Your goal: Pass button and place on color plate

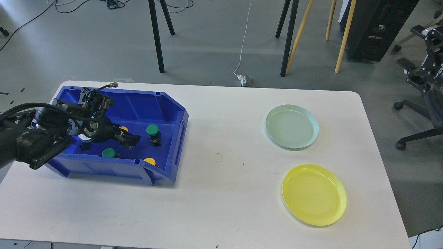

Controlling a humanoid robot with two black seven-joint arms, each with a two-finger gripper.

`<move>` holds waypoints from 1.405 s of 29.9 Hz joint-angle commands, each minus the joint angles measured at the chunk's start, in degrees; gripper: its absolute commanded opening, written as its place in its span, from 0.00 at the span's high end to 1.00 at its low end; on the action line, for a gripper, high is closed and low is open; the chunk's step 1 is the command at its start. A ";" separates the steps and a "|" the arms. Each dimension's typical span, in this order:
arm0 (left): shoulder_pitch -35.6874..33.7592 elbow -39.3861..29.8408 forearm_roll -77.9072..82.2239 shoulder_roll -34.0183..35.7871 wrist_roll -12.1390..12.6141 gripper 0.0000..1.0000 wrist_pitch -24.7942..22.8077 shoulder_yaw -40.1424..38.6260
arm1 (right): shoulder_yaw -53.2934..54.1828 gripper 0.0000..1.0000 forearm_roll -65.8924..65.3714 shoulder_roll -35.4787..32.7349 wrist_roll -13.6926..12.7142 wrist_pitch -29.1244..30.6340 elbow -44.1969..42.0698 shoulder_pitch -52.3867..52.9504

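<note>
White desk (214,193) up front; blue bin (166,103) at nine o'clock, yellow plate (314,194) at four, green plate (291,126) at three. Left hand (130,140) reaches inside the bin, fingers' state unclear, beside a green button (152,130).

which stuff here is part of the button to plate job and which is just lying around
Job: left gripper, blue bin, green buttons, yellow buttons, green plate, yellow plate.

Lying about: white cable, power adapter, black stand legs, wooden poles, office chair.
</note>
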 commanded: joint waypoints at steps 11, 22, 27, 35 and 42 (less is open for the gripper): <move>-0.67 -1.13 -0.15 1.24 -0.46 0.67 -1.68 0.04 | -0.08 0.01 -1.22 0.98 0.00 0.00 0.00 0.02; -5.85 -17.56 -1.29 19.33 -2.74 0.66 -5.07 -1.80 | -0.34 0.01 -1.39 4.49 -0.26 0.00 -0.09 1.60; -6.91 -20.47 -9.54 23.48 -3.45 0.66 -5.07 -9.79 | -0.43 0.01 -1.57 6.77 -0.35 0.00 -0.18 1.78; -11.31 -20.29 -20.96 20.06 -2.48 0.66 -5.07 -20.00 | 1.23 0.01 -1.13 11.69 -0.26 -4.17 -0.27 3.10; -16.67 -19.59 -36.35 10.84 -0.29 0.66 -5.07 -20.62 | 5.36 0.01 -0.43 18.11 -0.35 -7.52 0.35 3.89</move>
